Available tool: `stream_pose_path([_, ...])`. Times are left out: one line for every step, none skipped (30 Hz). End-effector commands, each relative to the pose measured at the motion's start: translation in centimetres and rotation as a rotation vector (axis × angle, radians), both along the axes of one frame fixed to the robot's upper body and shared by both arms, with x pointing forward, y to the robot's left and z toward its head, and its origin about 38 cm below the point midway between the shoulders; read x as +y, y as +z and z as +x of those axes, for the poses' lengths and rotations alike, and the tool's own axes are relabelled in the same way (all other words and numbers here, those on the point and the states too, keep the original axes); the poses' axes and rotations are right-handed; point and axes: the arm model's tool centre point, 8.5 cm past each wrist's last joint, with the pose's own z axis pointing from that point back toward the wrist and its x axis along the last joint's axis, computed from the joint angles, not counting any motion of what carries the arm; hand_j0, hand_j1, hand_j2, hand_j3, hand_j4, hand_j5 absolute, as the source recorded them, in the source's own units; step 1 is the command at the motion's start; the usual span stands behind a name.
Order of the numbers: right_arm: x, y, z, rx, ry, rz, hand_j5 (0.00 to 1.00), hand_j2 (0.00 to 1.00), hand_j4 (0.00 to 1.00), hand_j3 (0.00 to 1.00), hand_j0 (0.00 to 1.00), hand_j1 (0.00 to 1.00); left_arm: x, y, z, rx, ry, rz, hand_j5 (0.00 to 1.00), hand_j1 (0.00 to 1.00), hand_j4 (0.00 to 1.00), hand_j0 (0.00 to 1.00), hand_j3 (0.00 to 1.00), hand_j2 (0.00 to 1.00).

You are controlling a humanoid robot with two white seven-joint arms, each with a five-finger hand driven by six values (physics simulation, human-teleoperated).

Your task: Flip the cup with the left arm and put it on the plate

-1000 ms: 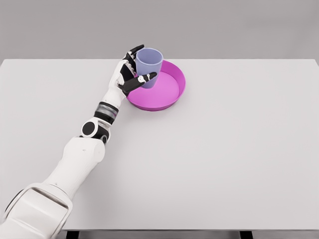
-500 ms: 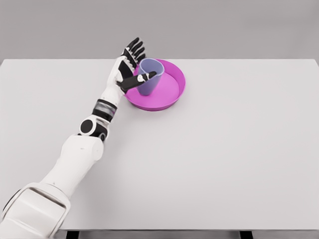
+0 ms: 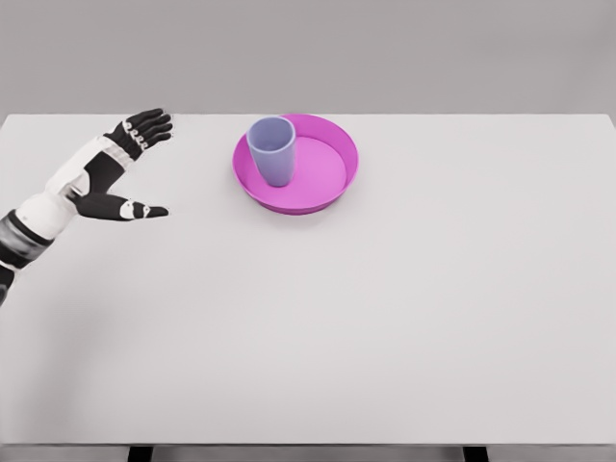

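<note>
Toward the far edge of the table, a little left of its middle, you see the plate: a magenta dish with a raised rim, lying flat on the white top. Its far rim sits close to the table's far edge.

Cup: pale lilac, upright, mouth facing up. It stands inside the plate, on the plate's left part, its base on the plate floor near the left rim. You can look down into the open mouth; the inside appears to hold nothing, though the render is soft and the bottom is only dimly visible.

Left hand: near the table's far left corner, well apart from the plate and cup. It touches neither. The fingers are stretched out and point mostly to the right; the thumb sticks out sideways, aimed toward the plate. Palm unoccupied, hand spread, gripping nothing. You cannot tell from this view whether the hand hovers above the surface or rests on it.

Left forearm: white with a dark wrist band, enters from the picture's left edge, over the table's left edge. Only the wrist and part of the forearm show.
</note>
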Motion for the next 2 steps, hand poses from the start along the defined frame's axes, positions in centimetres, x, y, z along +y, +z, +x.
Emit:
stream_pose_path([0.0, 0.0, 0.0, -0.001, 0.000, 0.000, 1.00, 1.00, 1.00, 1.00, 1.00, 1.00, 4.0, 4.1, -1.3, -0.037, 0.002, 0.092, 1.00, 1.00, 1.00, 1.00, 1.00, 1.00])
stream_pose_path([0.0, 0.0, 0.0, 0.001, 0.000, 0.000, 1.00, 1.00, 1.00, 1.00, 1.00, 1.00, 5.8, 4.7, -1.8, -0.031, 0.024, 0.141, 1.00, 1.00, 1.00, 1.00, 1.00, 1.00])
